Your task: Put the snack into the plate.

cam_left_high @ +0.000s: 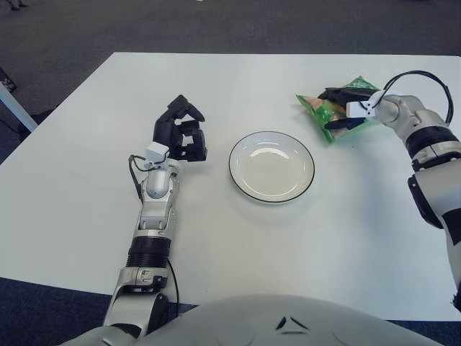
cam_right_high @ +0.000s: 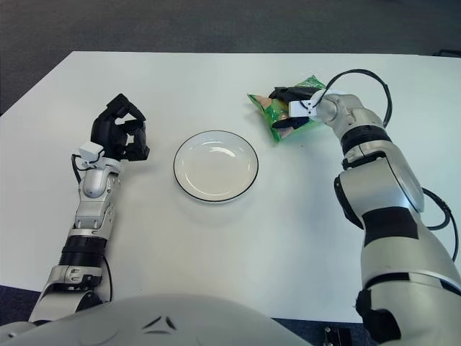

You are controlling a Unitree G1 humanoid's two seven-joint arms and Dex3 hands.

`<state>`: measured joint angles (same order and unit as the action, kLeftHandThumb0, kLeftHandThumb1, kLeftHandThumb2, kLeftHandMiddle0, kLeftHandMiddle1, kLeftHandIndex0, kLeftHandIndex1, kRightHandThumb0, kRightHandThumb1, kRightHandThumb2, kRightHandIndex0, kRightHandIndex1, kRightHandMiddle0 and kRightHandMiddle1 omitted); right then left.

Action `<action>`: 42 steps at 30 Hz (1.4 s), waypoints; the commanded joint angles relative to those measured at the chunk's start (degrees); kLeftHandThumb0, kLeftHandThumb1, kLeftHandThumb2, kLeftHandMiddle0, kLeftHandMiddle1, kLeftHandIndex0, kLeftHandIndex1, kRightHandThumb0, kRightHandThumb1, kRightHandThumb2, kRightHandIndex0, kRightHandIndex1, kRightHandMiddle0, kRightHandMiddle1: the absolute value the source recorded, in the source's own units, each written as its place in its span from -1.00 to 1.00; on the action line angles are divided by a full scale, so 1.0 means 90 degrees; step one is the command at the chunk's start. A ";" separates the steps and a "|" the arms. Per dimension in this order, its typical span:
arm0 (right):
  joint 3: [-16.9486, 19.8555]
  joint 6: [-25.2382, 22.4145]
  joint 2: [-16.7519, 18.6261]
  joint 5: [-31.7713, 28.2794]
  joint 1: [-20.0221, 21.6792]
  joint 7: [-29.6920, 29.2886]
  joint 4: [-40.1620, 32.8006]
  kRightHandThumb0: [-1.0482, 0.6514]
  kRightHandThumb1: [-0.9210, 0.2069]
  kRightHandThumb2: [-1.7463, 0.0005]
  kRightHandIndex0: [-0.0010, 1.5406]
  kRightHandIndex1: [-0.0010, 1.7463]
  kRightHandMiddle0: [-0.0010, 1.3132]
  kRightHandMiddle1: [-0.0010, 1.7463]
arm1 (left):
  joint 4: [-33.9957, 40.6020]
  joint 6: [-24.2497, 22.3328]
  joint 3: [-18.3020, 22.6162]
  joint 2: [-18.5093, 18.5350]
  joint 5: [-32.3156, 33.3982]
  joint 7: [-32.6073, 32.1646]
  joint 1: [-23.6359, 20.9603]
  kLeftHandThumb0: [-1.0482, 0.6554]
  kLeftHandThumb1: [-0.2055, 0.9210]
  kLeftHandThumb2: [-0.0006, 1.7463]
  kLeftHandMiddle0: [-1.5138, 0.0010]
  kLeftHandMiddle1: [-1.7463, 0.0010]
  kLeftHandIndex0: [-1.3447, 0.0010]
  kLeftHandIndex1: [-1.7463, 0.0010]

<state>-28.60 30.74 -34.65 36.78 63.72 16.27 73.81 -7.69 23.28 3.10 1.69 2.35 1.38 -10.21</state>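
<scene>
Snack (cam_left_high: 325,109): green crinkled bag, toward far right part of white table (cam_left_high: 86,187), beyond and right of plate (cam_left_high: 271,166), clear of its rim. Right hand (cam_left_high: 346,108) on bag; dark fingers (cam_left_high: 337,94) clamped over top and one under near edge, pinching it. Cannot tell if bag touches table. Plate: white, thin dark rim, nothing in it, about table centre. Left hand (cam_left_high: 180,130) left of plate, well apart, fingers curled loosely, holding nothing, forearm running back toward near edge.
</scene>
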 commanded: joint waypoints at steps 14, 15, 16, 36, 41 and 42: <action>0.1400 0.0809 -0.0426 -0.1562 0.0084 0.1222 -0.0655 -0.80 -0.99 0.40 -0.90 -0.95 -1.00 -0.18 | -0.0657 -0.0193 -0.0062 -0.0288 0.0114 -0.0014 0.0959 -0.36 -0.15 0.57 -0.81 -1.00 0.03 -1.00; 0.1470 0.0821 -0.0414 -0.1653 0.0053 0.1295 -0.0670 -0.81 -0.99 0.41 -0.90 -0.95 -1.00 -0.16 | -0.0650 -0.0209 -0.0064 -0.0286 0.0116 -0.0011 0.0960 -0.36 -0.15 0.57 -0.80 -1.00 0.03 -1.00; 0.1510 0.0824 -0.0409 -0.1704 0.0032 0.1345 -0.0687 -0.81 -0.99 0.41 -0.90 -0.95 -1.00 -0.16 | -0.0644 -0.0220 -0.0065 -0.0285 0.0118 -0.0010 0.0962 -0.36 -0.15 0.57 -0.80 -1.00 0.03 -1.00; 0.2155 0.0916 -0.0417 -0.2654 -0.0413 0.2378 -0.1392 -0.88 -1.00 0.48 -0.88 -0.92 -1.00 -0.07 | -0.0522 -0.0422 -0.0085 -0.0328 0.0279 0.0037 0.0979 -0.36 -0.17 0.58 -0.78 -1.00 0.02 -1.00; 0.2290 0.0827 -0.0517 -0.2758 -0.0374 0.2454 -0.1634 -0.88 -1.00 0.49 -0.89 -0.91 -1.00 -0.05 | -0.0525 -0.0413 -0.0089 -0.0336 0.0266 0.0022 0.0983 -0.35 -0.13 0.55 -0.77 -1.00 0.05 -1.00; 0.2335 0.0780 -0.0536 -0.2797 -0.0378 0.2472 -0.1691 -0.88 -1.00 0.49 -0.88 -0.91 -1.00 -0.05 | -0.0549 -0.0385 -0.0086 -0.0346 0.0260 0.0012 0.0976 -0.35 -0.13 0.55 -0.77 -1.00 0.05 -1.00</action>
<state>-9.45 38.64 -38.37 14.12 60.17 37.72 61.29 -7.53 20.10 3.06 1.45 4.18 1.67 -10.24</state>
